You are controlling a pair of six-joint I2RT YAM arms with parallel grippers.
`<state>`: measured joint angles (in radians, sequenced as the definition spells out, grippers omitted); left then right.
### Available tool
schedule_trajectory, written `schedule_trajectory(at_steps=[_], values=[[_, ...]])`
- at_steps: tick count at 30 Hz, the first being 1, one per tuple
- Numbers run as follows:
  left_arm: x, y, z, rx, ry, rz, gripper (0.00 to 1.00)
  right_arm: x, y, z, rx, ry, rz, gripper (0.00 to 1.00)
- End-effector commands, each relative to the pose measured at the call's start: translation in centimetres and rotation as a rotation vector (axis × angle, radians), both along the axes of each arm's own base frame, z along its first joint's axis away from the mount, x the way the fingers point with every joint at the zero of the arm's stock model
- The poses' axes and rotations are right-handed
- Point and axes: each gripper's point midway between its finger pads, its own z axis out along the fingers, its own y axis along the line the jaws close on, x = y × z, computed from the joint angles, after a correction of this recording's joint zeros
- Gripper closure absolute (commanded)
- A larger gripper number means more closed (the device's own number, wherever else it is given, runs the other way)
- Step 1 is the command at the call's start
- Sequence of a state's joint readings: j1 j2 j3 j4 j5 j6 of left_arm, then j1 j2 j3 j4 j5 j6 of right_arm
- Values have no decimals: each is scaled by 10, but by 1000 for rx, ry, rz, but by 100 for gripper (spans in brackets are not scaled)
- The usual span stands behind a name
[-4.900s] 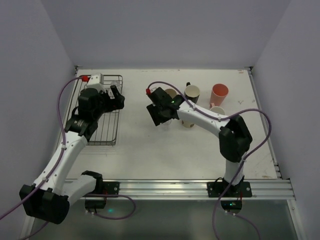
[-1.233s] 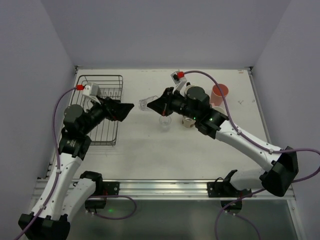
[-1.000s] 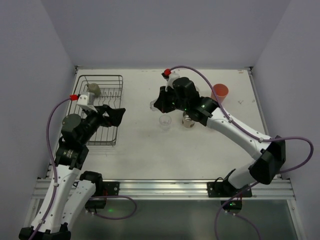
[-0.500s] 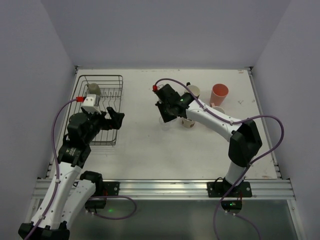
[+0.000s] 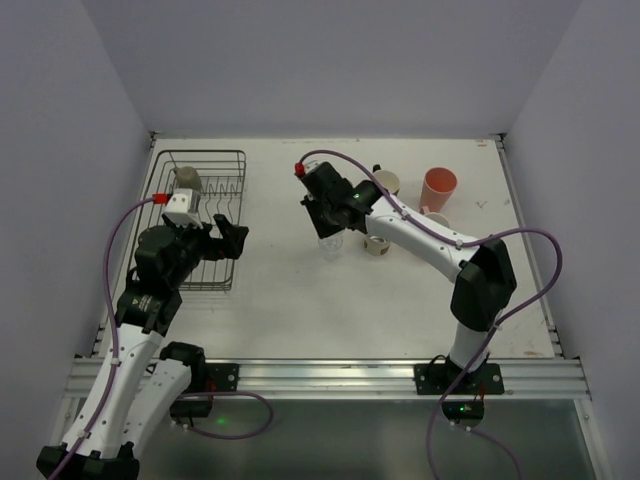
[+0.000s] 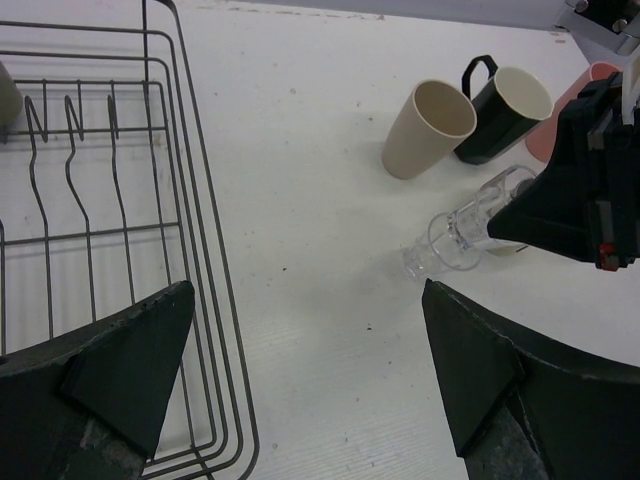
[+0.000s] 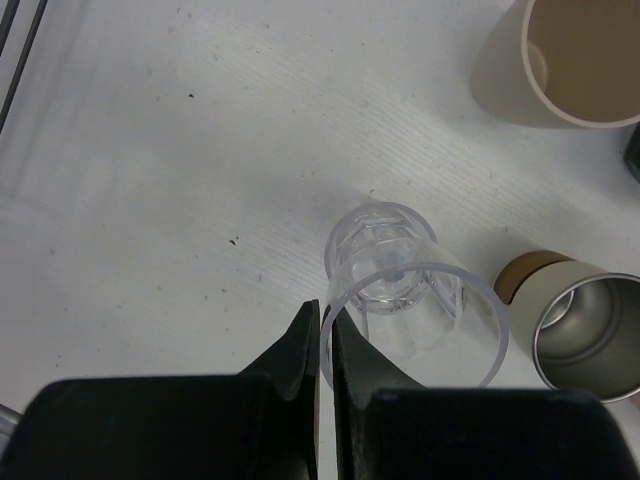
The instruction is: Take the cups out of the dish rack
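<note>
Top external: white tabletop, pale lilac walls; dish rack by far-left corner, grey cup inside; left gripper spread wide over rack's right side.
Left wrist: ribbed, speckled surface.
Right wrist: right gripper pinched onto rim of tilted clear glass, near beige tumbler.

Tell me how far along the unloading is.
Done: beige tumbler, black mug and pink tumbler stand on the table. In hand: the right end effector pinches a glass by its rim. Left: a grey cup in the rack; the left end effector is open, empty.
</note>
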<state>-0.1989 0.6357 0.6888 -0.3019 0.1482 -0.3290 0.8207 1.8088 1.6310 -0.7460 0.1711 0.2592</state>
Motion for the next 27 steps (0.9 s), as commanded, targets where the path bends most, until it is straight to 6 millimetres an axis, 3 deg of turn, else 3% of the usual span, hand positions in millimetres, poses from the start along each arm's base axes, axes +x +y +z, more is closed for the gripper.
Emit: schedule_trajectory(at_steps=[1, 17, 18, 22, 27], values=[[1, 2, 1, 20, -12, 5, 0, 5, 6, -1, -14, -20, 22, 100], [8, 10, -4, 32, 12, 62, 0, 12, 3, -42, -93, 3, 3, 100], [11, 12, -6, 30, 28, 81, 0, 13, 3, -41, -94, 2, 0, 97], [24, 18, 5, 1, 44, 141, 0, 17, 4, -29, -71, -36, -8, 66], [46, 19, 28, -58, 31, 199, 0, 13, 10, 16, 53, -101, 9, 51]])
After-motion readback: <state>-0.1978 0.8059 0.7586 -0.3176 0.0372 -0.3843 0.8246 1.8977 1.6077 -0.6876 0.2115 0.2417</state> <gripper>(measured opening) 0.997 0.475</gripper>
